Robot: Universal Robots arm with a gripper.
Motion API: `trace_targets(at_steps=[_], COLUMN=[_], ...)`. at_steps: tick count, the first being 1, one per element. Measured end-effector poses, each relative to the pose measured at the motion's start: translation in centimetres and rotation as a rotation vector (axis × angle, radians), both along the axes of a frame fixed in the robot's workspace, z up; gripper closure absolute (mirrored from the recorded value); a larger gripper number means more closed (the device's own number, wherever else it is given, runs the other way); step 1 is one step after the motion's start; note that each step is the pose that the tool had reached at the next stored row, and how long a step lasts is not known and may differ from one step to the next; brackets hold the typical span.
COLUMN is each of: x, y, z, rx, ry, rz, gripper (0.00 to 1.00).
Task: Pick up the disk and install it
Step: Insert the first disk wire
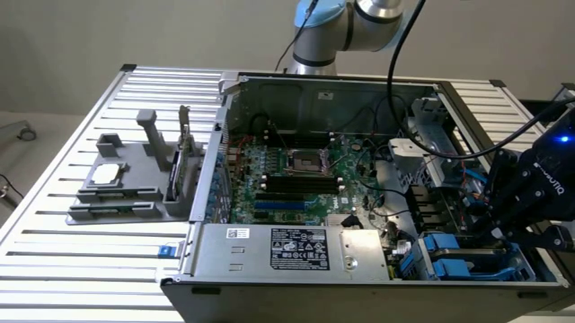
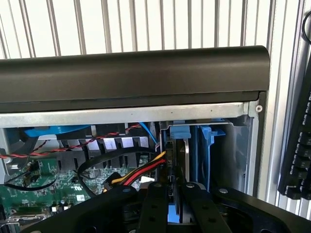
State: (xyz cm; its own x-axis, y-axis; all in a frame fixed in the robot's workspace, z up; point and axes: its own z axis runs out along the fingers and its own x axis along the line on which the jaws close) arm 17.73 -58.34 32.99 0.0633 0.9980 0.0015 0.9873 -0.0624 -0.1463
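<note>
- Where you look down past the wrist, the gripper (image 2: 176, 201) sits nearest: two matte black fingers (image 2: 154, 206) with small round holes, drawn close together and pinching the upper edge of the disk (image 2: 181, 160).
- You can see the disk edge-on between them, a thin dark slab with a silvery side, standing upright and capped by a blue plastic rail (image 2: 180, 132) with a squared tab.
- Just beside it, a second blue plastic piece (image 2: 208, 145) stands inside the grey sheet-metal bay (image 2: 233, 145), so the disk is in the drive bay at the corner of the computer case (image 1: 269, 282).
- Near the fingers, a bundle of red, yellow and black wires (image 2: 141, 171) curves toward the bay, and a twisted red-and-black pair crosses above the green circuit board (image 2: 46, 182).
- Beyond, you meet the case's smooth, rounded black front bezel (image 2: 131, 73) over a bare metal lip.
- In the exterior view the gripper (image 1: 530, 202) hangs over the blue-railed bay (image 1: 472, 259) at that view's right.
- Farther off, the ribbed aluminium table (image 1: 81, 269) carries a grey moulded fixture (image 1: 130, 182) holding a square silver chip (image 1: 105, 173) and a thin upright card (image 1: 184, 158).
</note>
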Motion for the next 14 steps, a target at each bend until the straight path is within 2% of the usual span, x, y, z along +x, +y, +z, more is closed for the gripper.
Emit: trace_targets(at_steps=[4, 5, 6, 9, 11, 12, 14], x=[0.01, 0.02, 0.04, 0.01, 0.00, 0.01, 0.01], y=[0.00, 0.01, 0.01, 0.00, 0.00, 0.00, 0.00], z=[-0.01, -0.09, -0.07, 0.22, 0.45, 0.56, 0.85], rx=[0.0006, 0.0034, 0.0030, 0.0009, 0.0004, 0.0004, 0.0005], ry=[0.0000, -0.0002, 0.0000, 0.0005, 0.0014, 0.0022, 0.0037], rz=[0.000, 0.000, 0.000, 0.000, 0.000, 0.000, 0.000], gripper=[0.84, 0.82, 0.82, 0.64, 0.64, 0.57, 0.57])
